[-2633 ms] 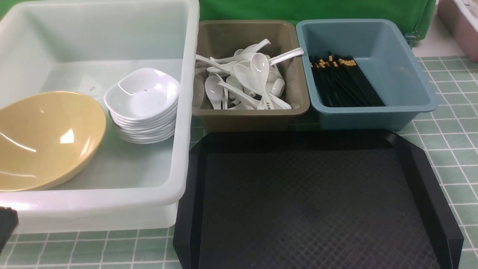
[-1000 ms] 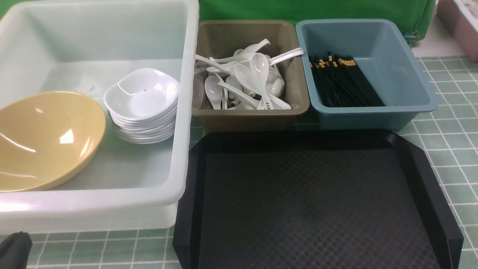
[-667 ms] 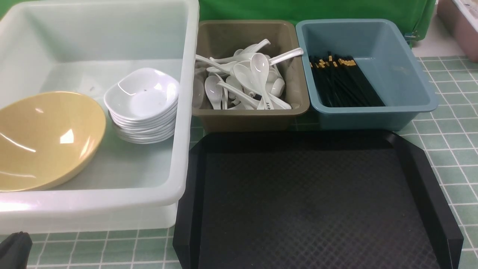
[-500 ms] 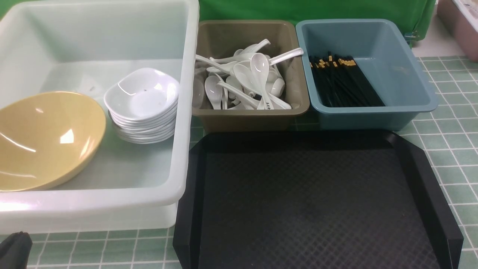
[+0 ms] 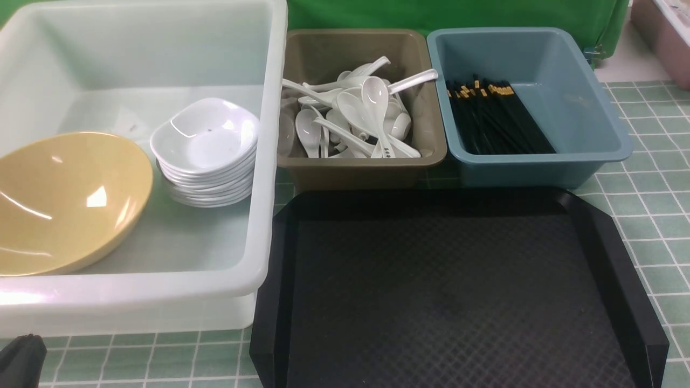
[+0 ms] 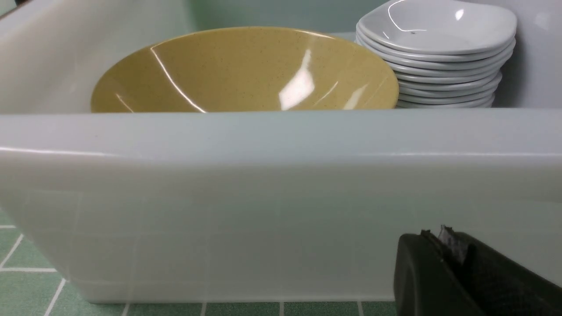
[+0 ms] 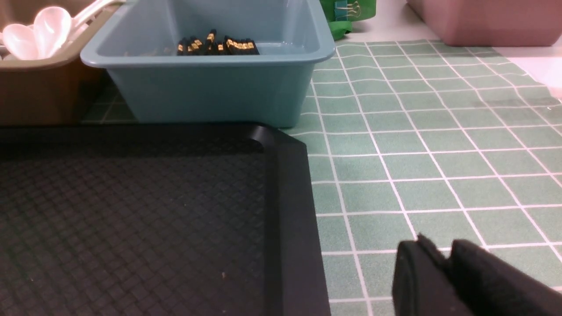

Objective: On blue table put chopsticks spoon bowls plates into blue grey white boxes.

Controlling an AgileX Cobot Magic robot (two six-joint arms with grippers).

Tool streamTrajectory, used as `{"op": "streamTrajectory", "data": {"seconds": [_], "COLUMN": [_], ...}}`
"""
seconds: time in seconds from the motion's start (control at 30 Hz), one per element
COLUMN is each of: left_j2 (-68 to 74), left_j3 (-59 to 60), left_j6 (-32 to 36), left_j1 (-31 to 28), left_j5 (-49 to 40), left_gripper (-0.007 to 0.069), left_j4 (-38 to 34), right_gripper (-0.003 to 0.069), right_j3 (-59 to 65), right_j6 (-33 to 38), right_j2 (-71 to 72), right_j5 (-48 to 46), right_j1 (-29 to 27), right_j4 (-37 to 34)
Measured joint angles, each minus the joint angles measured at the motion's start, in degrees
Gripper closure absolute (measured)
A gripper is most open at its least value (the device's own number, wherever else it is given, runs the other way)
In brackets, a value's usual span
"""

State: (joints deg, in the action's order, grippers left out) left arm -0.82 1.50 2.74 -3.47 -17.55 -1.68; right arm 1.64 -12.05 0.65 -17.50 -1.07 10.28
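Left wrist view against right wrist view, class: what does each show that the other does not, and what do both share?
Only the left wrist view shows the yellow bowl and stacked white plates inside the white tub. Only the right wrist view shows the blue bin with chopsticks, and the black tray. Both show the green tiled table.

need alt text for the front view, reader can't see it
An empty black tray sits in front on a green tiled table, with three filled bins behind and beside it. The white tub holds a yellow bowl and stacked white plates; the grey bin holds spoons; the blue bin holds black chopsticks.
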Motion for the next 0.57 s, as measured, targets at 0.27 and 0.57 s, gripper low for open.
{"op": "streamTrajectory", "data": {"seconds": [0.27, 0.57], "left_j2": [0.0, 0.0], "left_j3": [0.0, 0.0], "left_j6": [0.0, 0.0], "left_j1": [0.0, 0.0], "left_j5": [0.0, 0.0], "left_gripper": [0.0623, 0.0623], "left_j4": [0.0, 0.0], "right_gripper": [0.0508, 0.0505], "right_j3": [0.0, 0.0], "right_j6": [0.0, 0.0], "right_j2": [0.0, 0.0], "right_j5": [0.0, 0.0], "right_j1": [0.0, 0.0], "right_j4": [0.0, 0.0]}}
